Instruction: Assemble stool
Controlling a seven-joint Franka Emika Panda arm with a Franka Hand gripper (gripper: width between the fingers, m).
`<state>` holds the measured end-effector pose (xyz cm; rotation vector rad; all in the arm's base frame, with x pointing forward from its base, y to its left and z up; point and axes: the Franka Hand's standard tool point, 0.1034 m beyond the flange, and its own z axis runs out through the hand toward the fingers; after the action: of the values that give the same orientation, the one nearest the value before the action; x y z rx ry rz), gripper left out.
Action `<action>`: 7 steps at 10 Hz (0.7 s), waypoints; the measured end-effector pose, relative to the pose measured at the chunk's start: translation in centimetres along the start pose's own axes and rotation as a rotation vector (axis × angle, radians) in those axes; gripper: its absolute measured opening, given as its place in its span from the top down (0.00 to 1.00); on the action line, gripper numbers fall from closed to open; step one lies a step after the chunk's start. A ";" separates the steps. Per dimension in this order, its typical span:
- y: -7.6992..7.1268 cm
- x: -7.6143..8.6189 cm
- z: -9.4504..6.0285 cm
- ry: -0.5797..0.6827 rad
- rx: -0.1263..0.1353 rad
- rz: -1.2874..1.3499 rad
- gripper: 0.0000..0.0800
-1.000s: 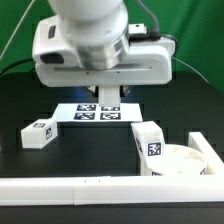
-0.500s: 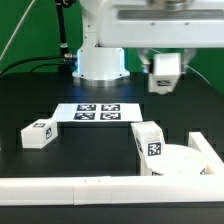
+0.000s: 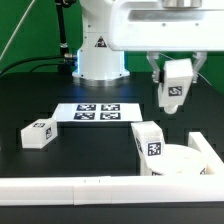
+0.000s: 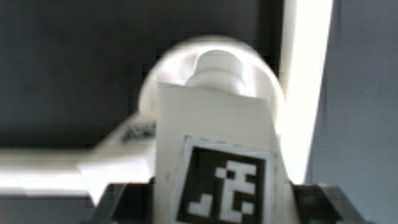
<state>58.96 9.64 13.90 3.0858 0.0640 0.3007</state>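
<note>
High above the table at the exterior view's right, my gripper [image 3: 177, 80] is shut on a white leg block [image 3: 177, 86] that hangs tilted, its tag facing the camera. In the wrist view the same block [image 4: 217, 140] fills the space between my fingers [image 4: 125, 203], with its rounded peg end pointing away. Below it, at the right front, lies the round rimmed seat disc [image 3: 186, 162]. A second leg block [image 3: 150, 142] stands upright at the disc's left edge. A third leg block [image 3: 38, 133] lies apart on the black table at the left.
The marker board [image 3: 98, 112] lies flat mid-table in front of the arm's base [image 3: 98, 55]. A long white border rail [image 3: 70, 190] runs along the front, and another rail [image 3: 207, 150] rises beside the seat disc at the right.
The arm has swung from over the marker board to the exterior view's right, carrying the leg block. In the last half second the block tilted.
</note>
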 end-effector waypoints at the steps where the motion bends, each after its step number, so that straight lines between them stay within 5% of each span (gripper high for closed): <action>1: 0.3 0.3 0.0 0.032 -0.005 -0.045 0.59; 4: -0.6 0.9 0.4 0.272 0.016 -0.131 0.59; 7: -0.8 0.8 0.7 0.290 0.019 -0.141 0.59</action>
<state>59.86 10.41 13.31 3.0091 0.2932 0.7394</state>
